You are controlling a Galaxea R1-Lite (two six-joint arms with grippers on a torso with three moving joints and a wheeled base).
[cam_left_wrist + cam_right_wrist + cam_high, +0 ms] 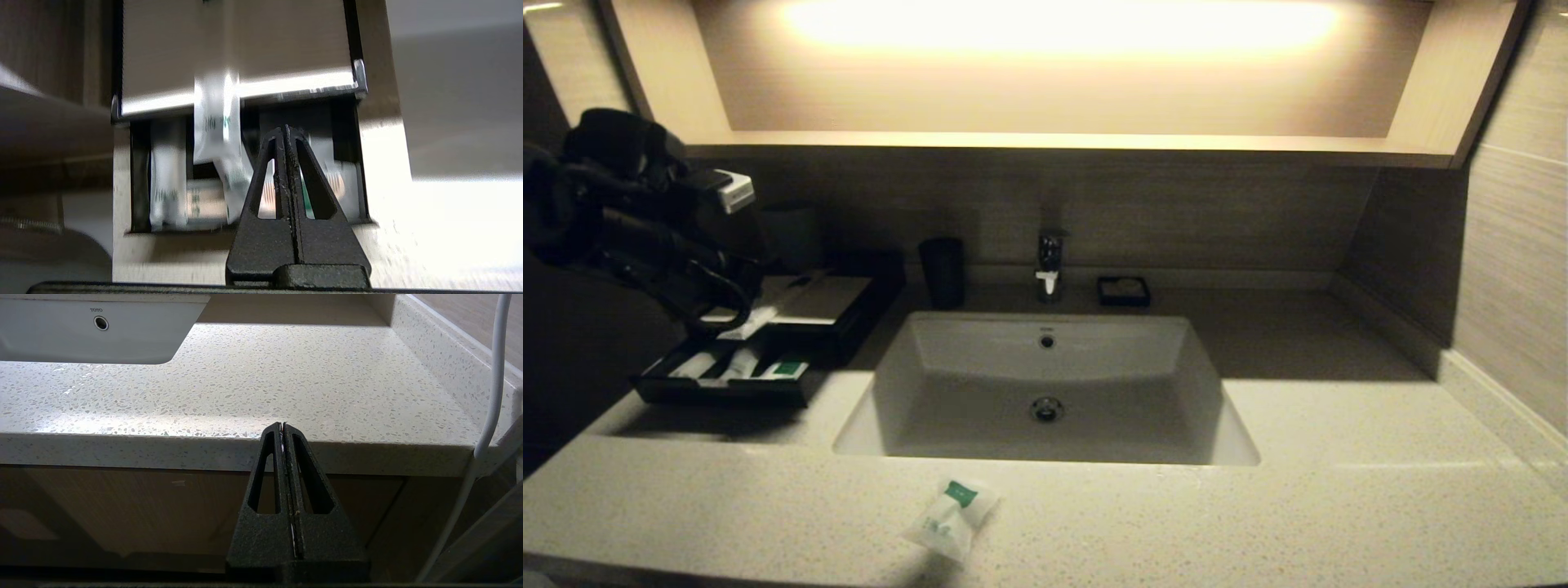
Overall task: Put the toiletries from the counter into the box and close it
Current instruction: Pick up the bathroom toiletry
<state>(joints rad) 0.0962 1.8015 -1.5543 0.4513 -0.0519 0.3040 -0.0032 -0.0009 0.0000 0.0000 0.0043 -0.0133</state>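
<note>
The black box (849,314) stands at the counter's (1339,506) left, its front tray (719,390) pulled out with several white green-labelled packets inside. A long slim packet (747,322) leans from the pale top panel down into the tray; it also shows in the left wrist view (216,122). A squarish pouch (952,510) lies on the counter in front of the sink. My left arm (645,212) hovers over the box. My left gripper (286,130) is shut and empty above the tray (141,183). My right gripper (282,425) is shut and empty, low by the counter's front edge (122,447).
The white sink (1045,384) is set in the middle, with the tap (1049,261) behind it. A dark cup (943,271) and a small black soap dish (1124,291) stand at the back. A wall rises on the right (1511,269).
</note>
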